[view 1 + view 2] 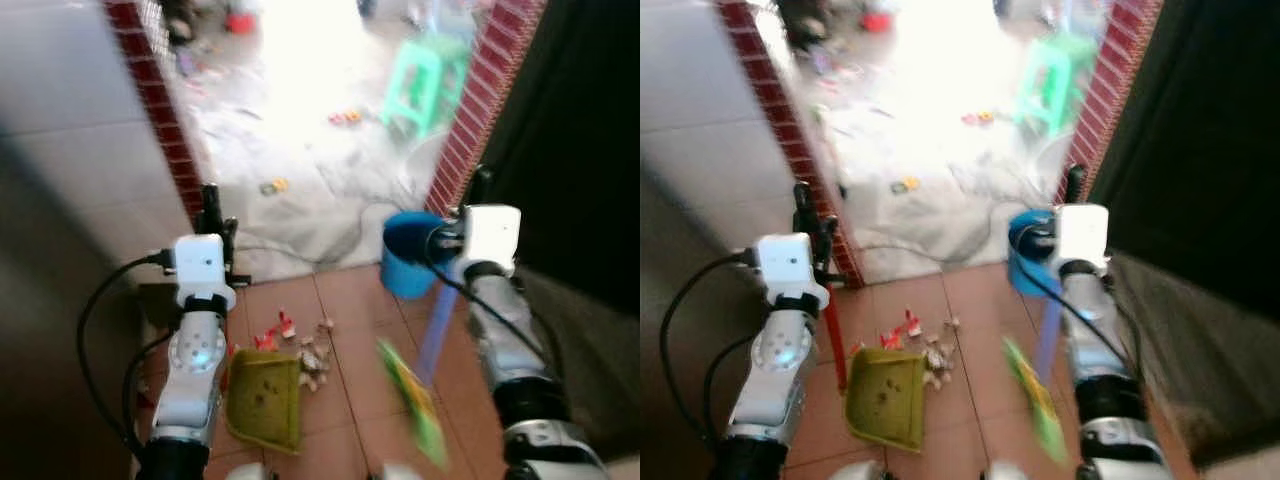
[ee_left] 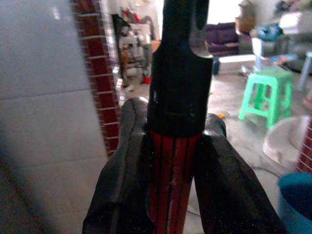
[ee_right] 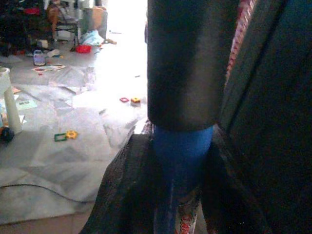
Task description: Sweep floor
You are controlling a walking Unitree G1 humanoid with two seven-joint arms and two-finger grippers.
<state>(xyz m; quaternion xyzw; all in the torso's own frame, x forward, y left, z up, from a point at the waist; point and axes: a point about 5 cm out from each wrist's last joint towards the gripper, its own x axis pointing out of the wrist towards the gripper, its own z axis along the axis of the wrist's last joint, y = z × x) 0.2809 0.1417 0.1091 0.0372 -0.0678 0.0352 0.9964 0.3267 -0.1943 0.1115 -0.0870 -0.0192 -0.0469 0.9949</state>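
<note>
The robot stands at a doorway between two brick pillars, on a floor of reddish tiles (image 1: 340, 300). Its left gripper (image 2: 170, 161) pinches the red handle (image 2: 170, 185) of a yellow-green dustpan (image 1: 265, 400), both black fingers (image 2: 124, 165) pressed against the shaft; the pan rests on the tiles just beside a small pile of scraps (image 1: 305, 350). The right gripper (image 3: 181, 165) clamps the blue broom handle (image 3: 181, 146) in the same way, and the broom's green bristles (image 1: 410, 400), blurred, seem to hang near the tiles right of the pile. A blue bucket (image 1: 405, 255) sits by the threshold. Beyond, a green stool (image 1: 425, 85) stands among scattered toys.
</note>
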